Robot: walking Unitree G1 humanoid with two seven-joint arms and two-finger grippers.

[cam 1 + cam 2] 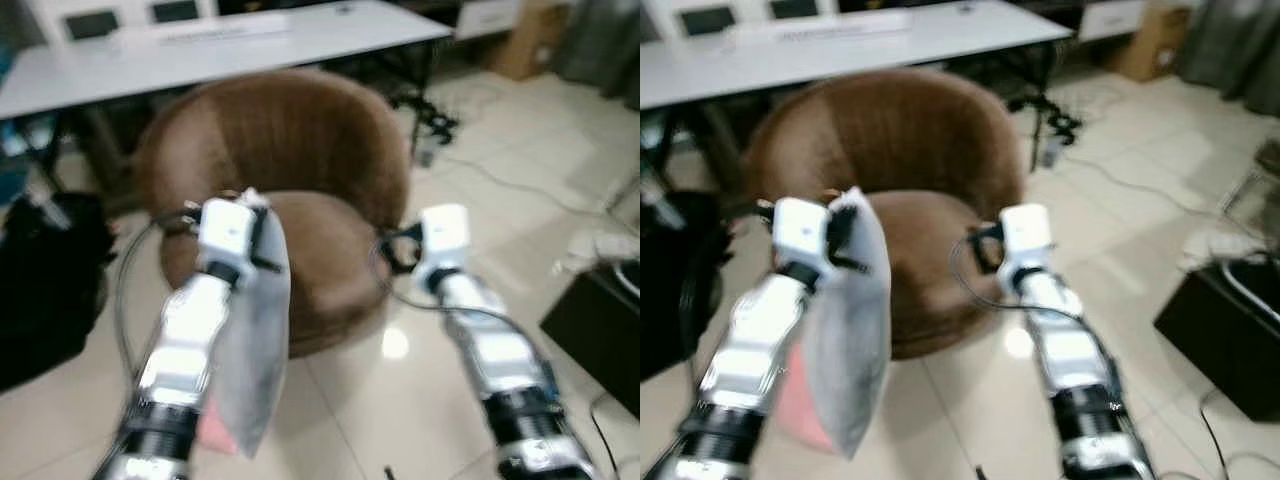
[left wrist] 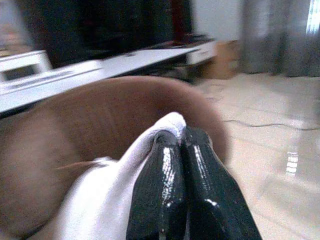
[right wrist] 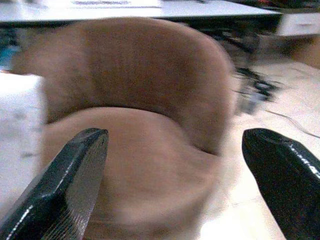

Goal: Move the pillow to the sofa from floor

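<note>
A pale grey pillow hangs by its top corner from my left gripper, whose black fingers are shut on the fabric. It dangles in front of the left side of a round brown sofa chair, off the floor. My right gripper is open and empty, raised before the chair's right front edge; the seat lies between its spread fingers in the right wrist view. A separate pink thing shows on the floor behind the pillow's lower left side.
A long white table stands behind the chair. A black bag sits at the left, a black box at the right. Cables trail over the tiled floor, and a cardboard box stands far right.
</note>
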